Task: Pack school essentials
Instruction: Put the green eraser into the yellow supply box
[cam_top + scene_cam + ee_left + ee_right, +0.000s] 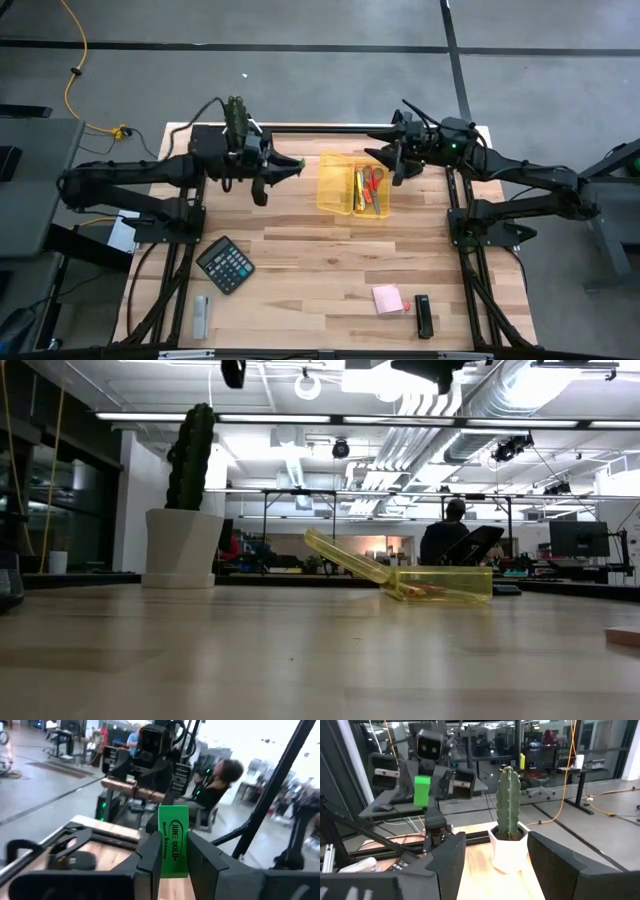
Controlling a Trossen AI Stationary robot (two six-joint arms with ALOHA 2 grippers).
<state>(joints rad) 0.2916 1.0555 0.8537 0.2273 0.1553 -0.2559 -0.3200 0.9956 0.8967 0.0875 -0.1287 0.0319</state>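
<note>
My left gripper (pixel 292 166) is raised left of the yellow see-through box (pixel 352 183) and is shut on a small green eraser (pixel 173 840). The box lies on the table with its lid (pixel 345 560) swung open. Inside it are the red-handled scissors (pixel 373 180) and a thin yellow pencil (pixel 359 188). My right gripper (pixel 388 160) is open and hovers over the box's far right corner, touching nothing. The pink sticky-note pad (pixel 388 298) lies flat near the table's near right edge. My left gripper pinches the green eraser's lower part (pixel 172 865) between its two fingers (pixel 150 855). The fingers run about level, pointing toward the table's right. The eraser is lifted clear of the table, and its printed end (pixel 173 820) sticks out beyond the fingertips.
A cactus in a white pot (pixel 236 118) stands at the far edge behind my left arm. A dark calculator (pixel 225 263) and a grey metal bar (pixel 201 315) lie near left. A small dark object (pixel 424 316) lies beside the pink pad. A person (pixel 220 782) sits beyond the table.
</note>
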